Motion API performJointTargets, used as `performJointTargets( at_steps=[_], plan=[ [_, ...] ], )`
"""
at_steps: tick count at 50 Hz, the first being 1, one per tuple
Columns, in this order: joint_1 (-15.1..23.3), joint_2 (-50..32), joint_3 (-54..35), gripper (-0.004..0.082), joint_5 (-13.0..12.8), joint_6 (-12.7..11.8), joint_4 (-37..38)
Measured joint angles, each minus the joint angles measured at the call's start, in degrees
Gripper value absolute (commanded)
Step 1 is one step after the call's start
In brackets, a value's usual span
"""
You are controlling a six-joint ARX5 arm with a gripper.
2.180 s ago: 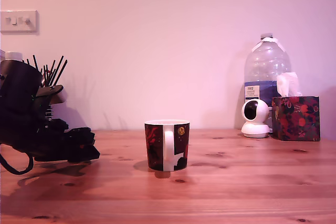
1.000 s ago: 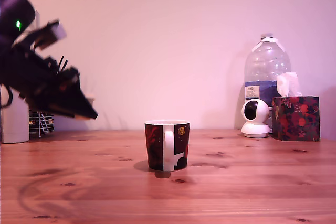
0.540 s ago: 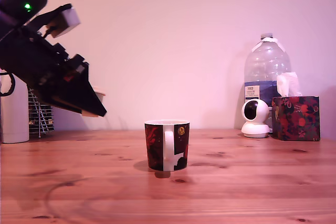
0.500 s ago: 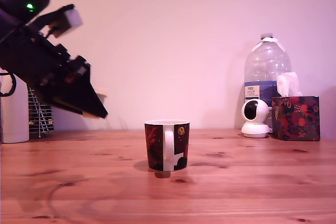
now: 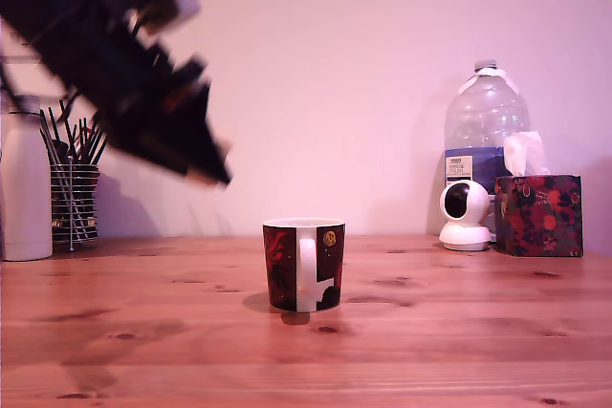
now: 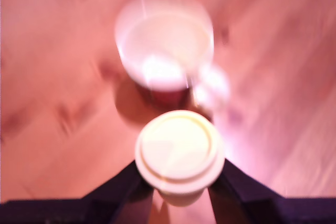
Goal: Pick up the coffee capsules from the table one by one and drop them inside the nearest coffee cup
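Beige tapered coffee capsule clamped in the black gripper's jaws, high above the surface, short of the dark patterned mug; drop pending.

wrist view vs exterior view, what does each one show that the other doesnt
Only the wrist view clearly shows the coffee capsule clamped between the end effector fingers, and the white inside of the coffee cup.

Only the exterior view shows the surroundings: water bottle, small white camera, tissue box, utensil holder and white container. It also shows the blurred end effector raised above the cup, toward the exterior view's left.

Both show the coffee cup on the table.
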Motion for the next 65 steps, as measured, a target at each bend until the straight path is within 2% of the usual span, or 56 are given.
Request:
performJointTargets(
  at_steps=[11, 19, 34, 51, 65],
  plan=[
    [-1.6, 6.49, 5.33, 0.0211, -2.25, -0.94, -2.67],
    [-1.75, 10.45, 7.26, 0.0214, -2.69, -1.07, -4.74],
    [-1.86, 11.87, 12.28, 0.0214, -2.8, -1.09, -4.72],
    [-4.2, 21.62, 19.63, 0.0214, -2.8, -1.09, -5.7],
    [-4.59, 25.53, 27.17, 0.0214, -2.8, -1.09, -7.8]
  ],
)
